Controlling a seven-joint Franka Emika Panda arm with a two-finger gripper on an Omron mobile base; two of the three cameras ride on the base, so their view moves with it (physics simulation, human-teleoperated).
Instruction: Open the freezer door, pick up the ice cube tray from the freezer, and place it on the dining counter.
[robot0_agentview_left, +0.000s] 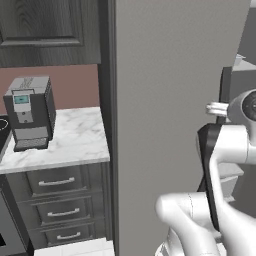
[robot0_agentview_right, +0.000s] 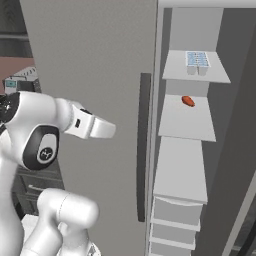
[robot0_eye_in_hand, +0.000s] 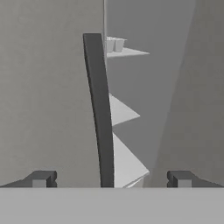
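Fingers (robot0_eye_in_hand: 111, 180) spread wide, empty; the ice cube tray (robot0_agentview_right: 197, 59) at one o'clock looks light, stiff: grip its long rim.

Ice cube tray (robot0_agentview_right: 197, 59) on top freezer shelf (robot0_agentview_right: 175, 67); orange item (robot0_agentview_right: 188, 101) below.

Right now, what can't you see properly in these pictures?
- Ice cube tray: too small in the right base view to count its cells.
- Orange thing on the second shelf: too small to name.
- Freezer door handle: lower end cut off in the hand view.
- Coffee machine: screen unreadable.
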